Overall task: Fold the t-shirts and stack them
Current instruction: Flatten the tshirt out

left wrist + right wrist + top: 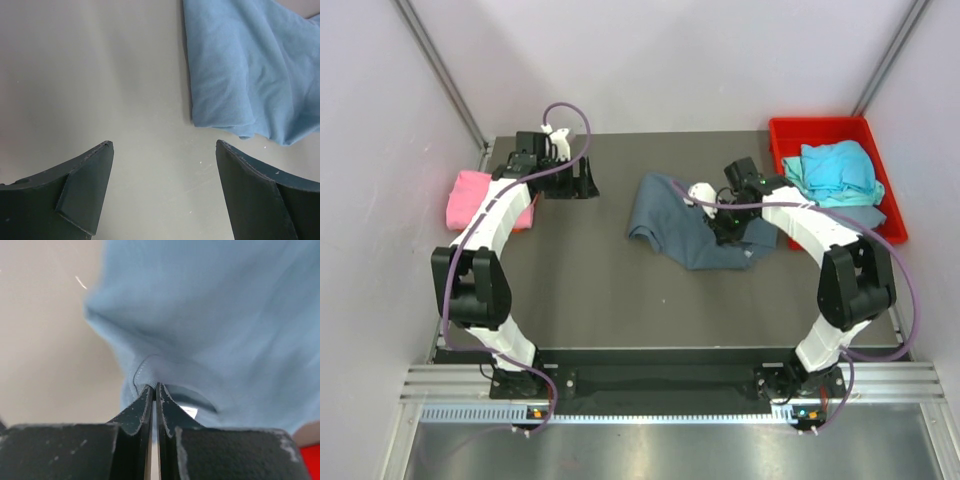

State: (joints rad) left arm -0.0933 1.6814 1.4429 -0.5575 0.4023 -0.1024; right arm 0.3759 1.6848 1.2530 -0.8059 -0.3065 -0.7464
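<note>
Far left, we see a folded pink cloth t-shirt (pixel 470 195) half hidden by the left arm (pixel 498 212); the left pincer (pixel 164 147) gapes wide, empty. Midway across the worktop (pixel 590 290) the right pincer (pixel 156 386), closed tight, pinches a crumpled slate blue-grey cloth t-shirt (pixel 665 215).

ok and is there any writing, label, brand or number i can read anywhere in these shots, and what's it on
No text can be read in any view.
Blue-grey t-shirt: no print. A small pale patch in its fold, beside the right gripper, may be a label, but it is too blurred to read.
Pink t-shirt: plain, no text.
Turquoise t-shirt: plain, no text.
Red bin: no marking visible.
</note>
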